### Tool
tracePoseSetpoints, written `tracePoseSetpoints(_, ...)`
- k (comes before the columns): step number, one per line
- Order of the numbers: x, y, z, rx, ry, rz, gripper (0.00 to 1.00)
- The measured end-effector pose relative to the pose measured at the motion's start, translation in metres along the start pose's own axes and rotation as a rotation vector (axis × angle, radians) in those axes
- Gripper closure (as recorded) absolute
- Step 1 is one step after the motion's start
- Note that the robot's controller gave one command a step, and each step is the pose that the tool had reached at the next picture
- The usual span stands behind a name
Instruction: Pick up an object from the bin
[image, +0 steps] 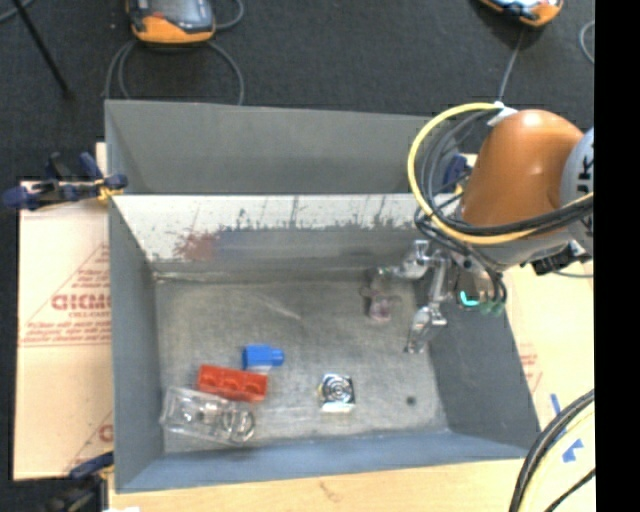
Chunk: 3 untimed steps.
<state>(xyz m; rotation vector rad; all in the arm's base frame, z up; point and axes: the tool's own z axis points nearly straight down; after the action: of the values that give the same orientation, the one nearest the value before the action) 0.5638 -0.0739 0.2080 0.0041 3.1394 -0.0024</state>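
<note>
A grey metal bin (270, 160) with sloping walls, seen from above, takes up most of the view. From the right a robot arm reaches in over the bin's right rear corner, its wrist under a rounded orange cover (520, 165) ringed by looped black and yellow cables (425, 160). Below the cover the metal gripper (418, 300) hangs over the right rear part of the floor; whether it is spread or pressed together cannot be told. Along the front left of the floor lies a loose cluster. In it are a crumpled clear plastic piece with metal rings (208, 415), a red studded toy brick (232, 382) just behind that, and a smaller blue block (262, 356) beside the brick. A small silver and white object (337, 391) sits apart near the front middle. Just left of the gripper is a small pale, greyish-pink object (380, 303), the nearest thing to it and the likely pick. Whether it rests on the floor or is already off it cannot be told. A tiny dark speck (410, 402) lies on the floor to the front right. To do the pick well, the gripper should probably centre over the pale object, come straight down, close squarely across it and rise without brushing the nearby wall. No brand, label or writing can be read on anything in the bin.
</note>
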Motion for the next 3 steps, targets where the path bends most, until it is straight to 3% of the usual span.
tracePoseSetpoints(1,-0.067,-0.001,0.081,-0.002,-0.003,0.042,0.0)
tracePoseSetpoints(2,-0.074,-0.034,0.119,-0.001,0.0,0.255,0.0)
tracePoseSetpoints(3,-0.075,-0.034,0.117,0.001,-0.004,0.25,1.0)
